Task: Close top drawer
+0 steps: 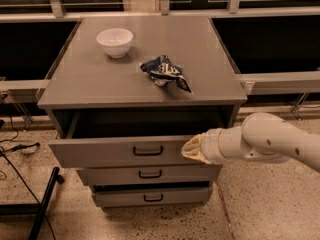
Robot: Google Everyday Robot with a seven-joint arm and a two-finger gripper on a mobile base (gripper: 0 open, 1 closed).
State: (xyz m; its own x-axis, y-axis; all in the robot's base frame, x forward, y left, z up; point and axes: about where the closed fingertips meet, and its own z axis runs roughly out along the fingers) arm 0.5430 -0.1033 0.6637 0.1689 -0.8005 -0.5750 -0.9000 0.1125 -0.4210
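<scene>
My one camera sits high in front of the cabinet [100, 79], fairly near, looking down on its top and front; the gripper [192, 150] shows right of centre, at the top drawer [100, 151].

White bowl [115, 41], crumpled blue bag [164, 73], cabinet top [95, 86]

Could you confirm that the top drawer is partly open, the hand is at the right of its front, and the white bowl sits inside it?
Not quite: the camera view shows the white bowl on the cabinet top, not inside the top drawer. The rest holds: that drawer is partly open, with the hand at the right of its front.
</scene>
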